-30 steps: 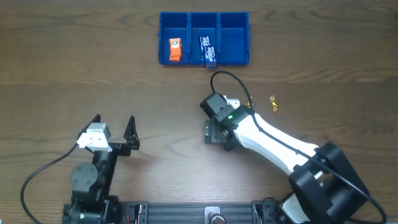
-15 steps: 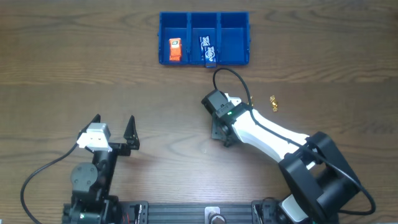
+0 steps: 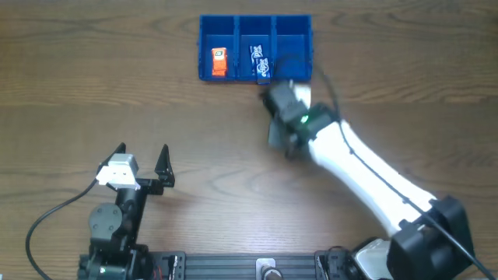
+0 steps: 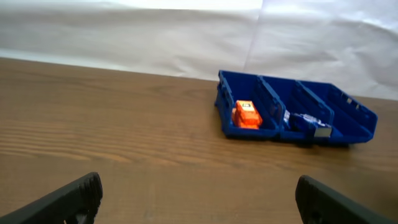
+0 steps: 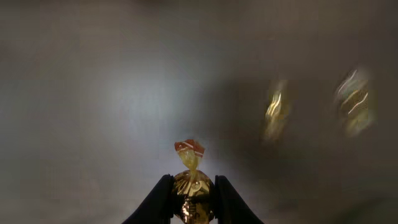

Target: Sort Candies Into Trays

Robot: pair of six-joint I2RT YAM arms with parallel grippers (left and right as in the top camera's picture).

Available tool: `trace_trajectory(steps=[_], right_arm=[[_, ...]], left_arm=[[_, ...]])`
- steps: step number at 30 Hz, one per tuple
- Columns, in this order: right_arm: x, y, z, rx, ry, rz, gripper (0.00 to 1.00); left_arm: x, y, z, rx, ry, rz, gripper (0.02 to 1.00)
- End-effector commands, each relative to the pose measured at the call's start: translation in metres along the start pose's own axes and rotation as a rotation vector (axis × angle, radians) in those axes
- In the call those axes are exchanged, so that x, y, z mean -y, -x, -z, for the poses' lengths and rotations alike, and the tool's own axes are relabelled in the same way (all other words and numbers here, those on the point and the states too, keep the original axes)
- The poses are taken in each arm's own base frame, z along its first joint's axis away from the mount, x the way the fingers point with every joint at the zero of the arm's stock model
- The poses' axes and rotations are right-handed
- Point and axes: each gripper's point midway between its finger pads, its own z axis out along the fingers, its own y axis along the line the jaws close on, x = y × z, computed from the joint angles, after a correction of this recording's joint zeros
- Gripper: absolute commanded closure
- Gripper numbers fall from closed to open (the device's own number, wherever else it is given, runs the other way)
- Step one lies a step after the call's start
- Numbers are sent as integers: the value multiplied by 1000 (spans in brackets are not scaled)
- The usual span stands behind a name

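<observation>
Gold candy (image 5: 191, 186): a gold-foil sweet with a red-and-white twist at its outer end. It is pinched between the two fingers of the right end effector and stands upright between them.
Right end effector (image 3: 282, 138): closed down on the gold candy, with only the sweet's width left between its fingers. In the top view it shows just short of the tray's near wall, below the middle and right compartments. Its height over the counter cannot be told.
Gold glints (image 5: 277, 115): two bright gold shapes beyond the held candy, too blurred to identify.
Blue tray (image 3: 203, 47): a three-compartment bin close to the counter's far edge, about midway along it, with its long side parallel to that edge.
Orange candy (image 3: 219, 63): lies in the tray's left compartment.
Blue-wrapped candy (image 3: 261, 64): lies in the middle compartment, reaching toward the near wall. Whether it is one piece or two cannot be told.
Right arm (image 3: 366, 175): white, with its base at the counter's near right corner. It stretches diagonally toward the middle of the far edge.
Left end effector (image 3: 144, 155): fingers spread wide with nothing between them, toward the counter's near left corner and well apart from the tray.
Counter (image 3: 93, 78): brown wood grain.
Backdrop (image 4: 124, 31): white sheeting behind the counter's far edge.
</observation>
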Motion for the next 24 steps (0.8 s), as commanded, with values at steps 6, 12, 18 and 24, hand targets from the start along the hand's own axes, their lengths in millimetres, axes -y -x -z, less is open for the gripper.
trace_trajectory(steps=[6,12,18,24], right_arm=[[8,181,-19,231,-103,53,796],[19,171,-83,135,-129,42,787],[18,173,-90,141,-127,45,562],[16,172,-76,143,-124,57,286]], left_arm=[[-2,-16,-1,-50,2,-13,20],[-2,-16,-1,-50,2,-13,23],[-2,-16,-1,-50,2,-13,20],[-2,-16,-1,-50,2,-13,20]])
